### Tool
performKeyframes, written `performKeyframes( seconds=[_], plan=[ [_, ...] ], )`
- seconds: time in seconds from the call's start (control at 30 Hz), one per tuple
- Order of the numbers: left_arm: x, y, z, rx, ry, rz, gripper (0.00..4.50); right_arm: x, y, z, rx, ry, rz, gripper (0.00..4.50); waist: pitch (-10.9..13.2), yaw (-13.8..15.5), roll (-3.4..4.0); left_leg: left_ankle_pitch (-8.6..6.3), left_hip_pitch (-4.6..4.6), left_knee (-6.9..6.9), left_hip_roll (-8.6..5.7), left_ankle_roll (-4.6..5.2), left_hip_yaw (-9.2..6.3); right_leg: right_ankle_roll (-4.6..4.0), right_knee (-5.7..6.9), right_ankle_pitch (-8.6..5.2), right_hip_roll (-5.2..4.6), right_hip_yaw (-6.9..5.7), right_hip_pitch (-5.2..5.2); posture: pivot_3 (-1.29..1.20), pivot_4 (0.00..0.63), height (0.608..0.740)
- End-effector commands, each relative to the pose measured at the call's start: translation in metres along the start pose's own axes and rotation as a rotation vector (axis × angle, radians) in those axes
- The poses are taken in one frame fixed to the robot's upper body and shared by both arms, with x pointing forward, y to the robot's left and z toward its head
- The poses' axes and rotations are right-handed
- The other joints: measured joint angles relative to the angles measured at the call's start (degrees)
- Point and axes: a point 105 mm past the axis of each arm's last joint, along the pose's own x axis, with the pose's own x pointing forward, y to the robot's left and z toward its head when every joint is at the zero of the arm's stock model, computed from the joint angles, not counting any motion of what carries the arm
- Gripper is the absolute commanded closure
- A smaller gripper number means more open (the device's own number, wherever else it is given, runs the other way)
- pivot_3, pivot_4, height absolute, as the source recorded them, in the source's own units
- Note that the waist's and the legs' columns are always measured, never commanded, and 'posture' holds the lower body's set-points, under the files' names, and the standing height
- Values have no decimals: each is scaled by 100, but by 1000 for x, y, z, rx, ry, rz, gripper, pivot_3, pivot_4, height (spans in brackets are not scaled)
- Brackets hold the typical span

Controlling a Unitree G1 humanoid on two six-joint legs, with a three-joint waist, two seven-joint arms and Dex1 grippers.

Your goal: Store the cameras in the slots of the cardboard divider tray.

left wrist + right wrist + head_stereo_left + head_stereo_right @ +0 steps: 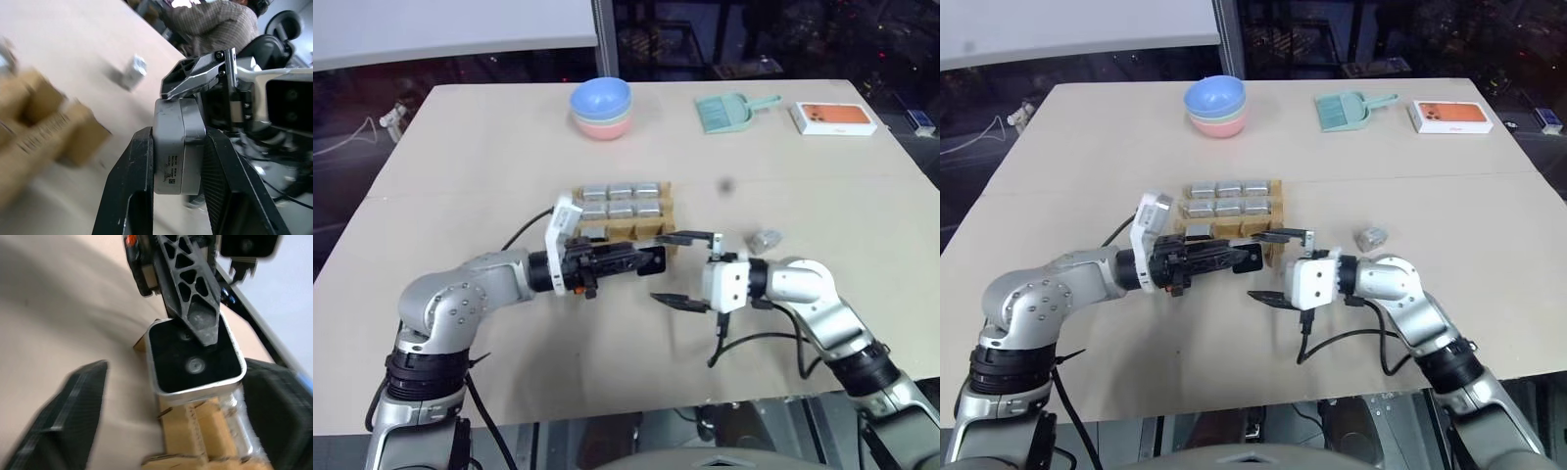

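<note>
Handoff moment by the looks of it. Going left to right: left tool [651, 258] is clamped tight on one of the cameras [177, 147]. The left wrist view shows the silver-grey body squeezed between both black fingers, and the right wrist view shows its black face with the little lens pointing at the right arm. It's held in the air just off the near right corner of the cardboard divider tray [668, 217], not in a slot yet.

The tray sits mid-tabletop. Two rows of three silver blocks, so six cameras [621, 200], are already seated in the far slots, plus one in the next row. The near rows look mostly open, though the left arm covers part of them, so I can't say for sure how many slots are free.

Right tool [690, 268] is just right of the held camera with its fingers spread wide, one above and one below, gripping nothing. My read is that it has let go, or hasn't closed.

Further right, a small translucent grey lump [765, 238] lies on the tabletop [489, 157] beside the right arm. Most likely another camera, so I'd store it too.

At the far edge are stacked bowls [602, 108], a green dustpan [729, 112] and a white box with orange top [834, 117].

So roughly halfway: seven stored, one in hand waiting for a near slot. I can't spot other loose cameras besides that lump.
</note>
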Motion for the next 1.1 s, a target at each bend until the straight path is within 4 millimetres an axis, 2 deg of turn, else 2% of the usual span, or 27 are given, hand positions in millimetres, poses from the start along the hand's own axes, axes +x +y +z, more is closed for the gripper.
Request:
performKeyframes(
  seconds=[0.03, 0.2, 0.3, 0.33, 0.4, 0.5, 0.67, 0.97, 1.1],
  plan=[
    [-6, 11, 31, 253, -46, 56, 3761, -22, 0, 8, 180, -47, -58, 373, -1, 19, -2, 0, -2, 0, -1, 0, 2, -1, -3, 0, 0, -4, 1, 0, 150, 740],
    [-9, 29, 62, 526, -133, 102, 3761, -70, 20, -1, 525, 6, -50, 373, 1, 53, 1, -1, -4, 0, -2, 3, 12, 0, -10, 0, 0, 0, 2, 0, 150, 740],
    [-9, 36, 63, 578, -134, 86, 3761, -99, 22, -7, 601, 40, -111, 373, 1, 86, 0, -2, -7, -1, -1, 4, 24, 0, -27, 0, 1, -12, 10, 0, 150, 740],
    [-10, 41, 61, 575, -137, 82, 3761, -114, 26, -11, 620, 63, -129, 373, 1, 100, 1, -3, -8, -2, -1, 5, 25, 0, -27, 0, 2, -11, 9, 0, 150, 740],
    [-11, 48, 52, 587, -98, 68, 3761, -137, 31, -15, 637, 94, -173, 373, 1, 113, 0, -4, -11, -3, -1, 6, 22, 1, -29, 0, 3, -15, 10, 0, 150, 740],
    [-10, 52, 42, 581, -63, 31, 3761, -154, 34, -17, 670, 124, -218, 373, 1, 107, 0, -5, -16, -3, -1, 9, 22, 4, -38, 0, 3, -16, 12, 0, 150, 740],
    [-9, 61, 29, 609, -32, 20, 3761, -163, 33, -19, 667, 155, -266, 373, 1, 101, 0, -6, -14, -3, 1, 11, 20, 19, -37, -8, 4, -16, 12, 0, 150, 740],
    [6, 61, 18, 640, -74, -61, 3761, -162, 26, -14, 649, 158, -279, 373, 1, 118, 0, -7, -18, -2, -1, 12, 18, 6, -41, 1, 2, -19, 15, 0, 150, 740],
    [7, 68, 12, 654, -44, -53, 3761, -159, 25, -11, 650, 160, -279, 373, 1, 106, 0, -7, -17, -2, 0, 12, 18, 8, -40, 3, 3, -18, 15, 0, 150, 740]
  ],
)
